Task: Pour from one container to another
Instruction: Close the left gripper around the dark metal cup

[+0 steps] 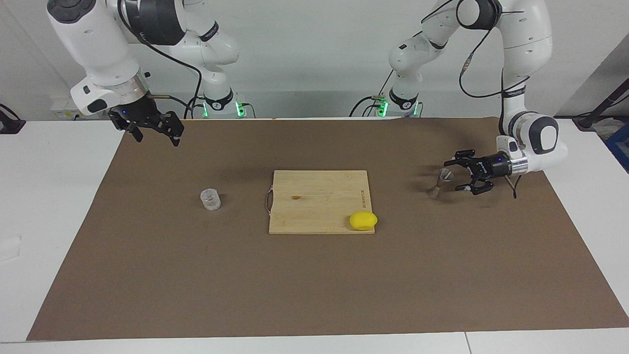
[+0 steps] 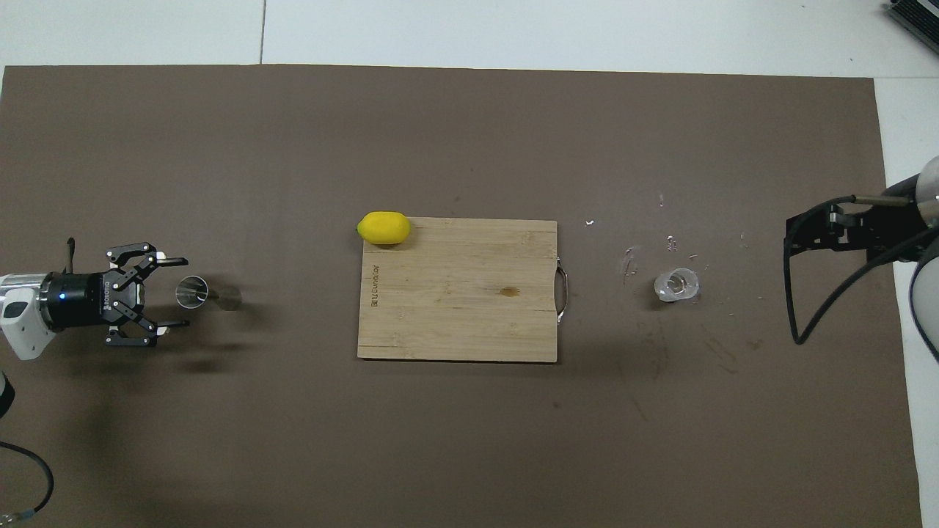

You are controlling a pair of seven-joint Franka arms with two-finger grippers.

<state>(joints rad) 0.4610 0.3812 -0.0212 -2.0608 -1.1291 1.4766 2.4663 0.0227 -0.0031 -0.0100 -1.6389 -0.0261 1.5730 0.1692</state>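
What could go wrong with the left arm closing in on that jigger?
1. The left gripper comes in sideways, open, level with the jigger; a fingertip clipping that narrow-waisted piece could topple it.
2. The glass cup stands past the cutting board with its lemon; carrying across risks a collision.
3. The right gripper waits high up, off to the side of the cup.
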